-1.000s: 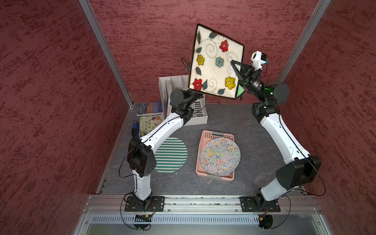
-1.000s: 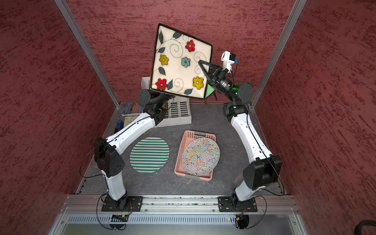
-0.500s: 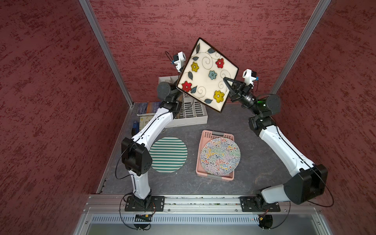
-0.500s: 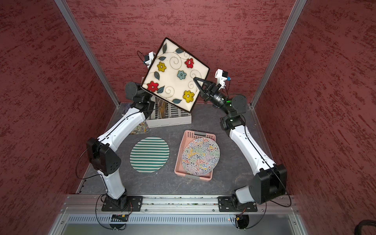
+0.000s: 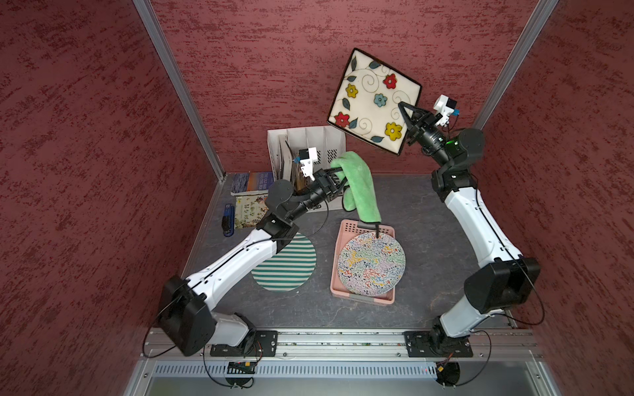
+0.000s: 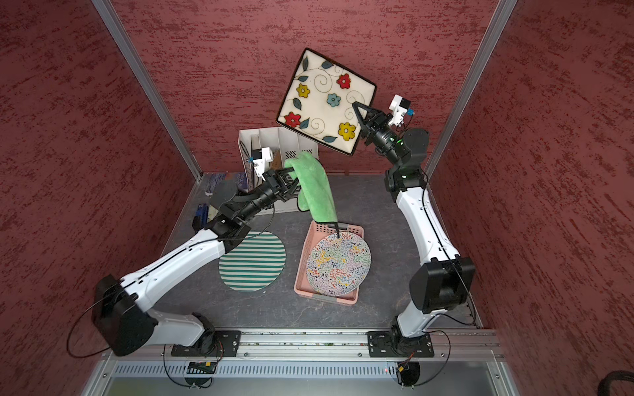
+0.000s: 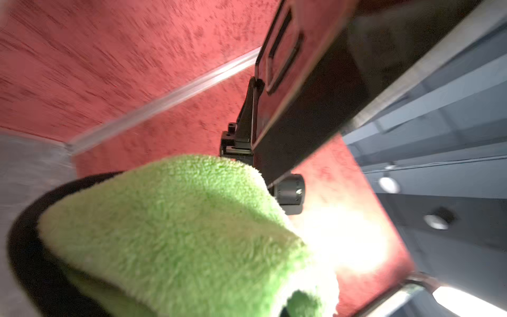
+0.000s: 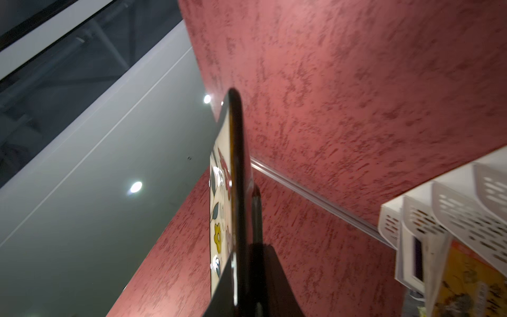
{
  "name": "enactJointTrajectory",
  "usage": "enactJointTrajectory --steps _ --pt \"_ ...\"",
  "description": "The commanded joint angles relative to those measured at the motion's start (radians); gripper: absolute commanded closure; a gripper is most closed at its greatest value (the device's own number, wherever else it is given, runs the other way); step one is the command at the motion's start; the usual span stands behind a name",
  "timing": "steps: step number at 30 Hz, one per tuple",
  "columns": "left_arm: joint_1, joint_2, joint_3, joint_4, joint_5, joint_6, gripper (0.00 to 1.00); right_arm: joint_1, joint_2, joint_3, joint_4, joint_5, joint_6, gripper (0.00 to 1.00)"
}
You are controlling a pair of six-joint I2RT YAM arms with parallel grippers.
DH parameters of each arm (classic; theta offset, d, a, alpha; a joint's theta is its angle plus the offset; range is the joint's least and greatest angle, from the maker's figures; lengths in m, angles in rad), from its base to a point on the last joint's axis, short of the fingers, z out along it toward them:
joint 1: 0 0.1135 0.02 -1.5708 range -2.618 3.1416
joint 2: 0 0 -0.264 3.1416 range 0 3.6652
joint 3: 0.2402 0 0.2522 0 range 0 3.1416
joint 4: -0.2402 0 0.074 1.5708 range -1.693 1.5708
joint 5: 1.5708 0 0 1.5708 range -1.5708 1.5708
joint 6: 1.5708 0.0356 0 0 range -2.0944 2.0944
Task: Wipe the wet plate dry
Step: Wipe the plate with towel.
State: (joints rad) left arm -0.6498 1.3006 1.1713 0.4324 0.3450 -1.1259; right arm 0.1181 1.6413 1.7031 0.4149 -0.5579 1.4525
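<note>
The square plate [image 5: 374, 99] has a cream face inside a dark rim, painted with red, yellow and blue flowers, dark leaves and curling stems. Its underside is glossy black in the left wrist view [image 7: 315, 90]. It hangs tilted in the air, one corner up, over the worktop's [image 5: 429, 240] far right part, close to the back wall. The right gripper [image 5: 402, 107] is clamped on the plate's right edge. The left gripper [image 5: 338, 175] is closed on a green cloth [image 5: 360, 185], which hangs below the plate, apart from it, its tip over the pink tray's [image 5: 336, 267] far rim. The worktop between the tray and the right edge lies bare.
</note>
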Motion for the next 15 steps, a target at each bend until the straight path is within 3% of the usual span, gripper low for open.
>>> enactJointTrajectory --steps 1,6,11,15 --pt "-0.062 -0.109 0.109 -0.388 -0.189 0.373 1.00 0.035 -0.088 0.020 -0.078 0.017 -0.146 1.00" --pt "-0.148 0.007 0.399 -0.709 -0.391 0.585 1.00 0.113 -0.153 -0.025 -0.235 0.043 -0.332 1.00" --pt "-0.306 0.278 0.777 -1.055 -0.863 0.829 1.00 0.185 -0.176 -0.031 -0.288 0.087 -0.403 1.00" --pt "-0.287 0.447 0.980 -1.215 -0.767 0.855 1.00 0.212 -0.165 -0.004 -0.275 0.086 -0.400 1.00"
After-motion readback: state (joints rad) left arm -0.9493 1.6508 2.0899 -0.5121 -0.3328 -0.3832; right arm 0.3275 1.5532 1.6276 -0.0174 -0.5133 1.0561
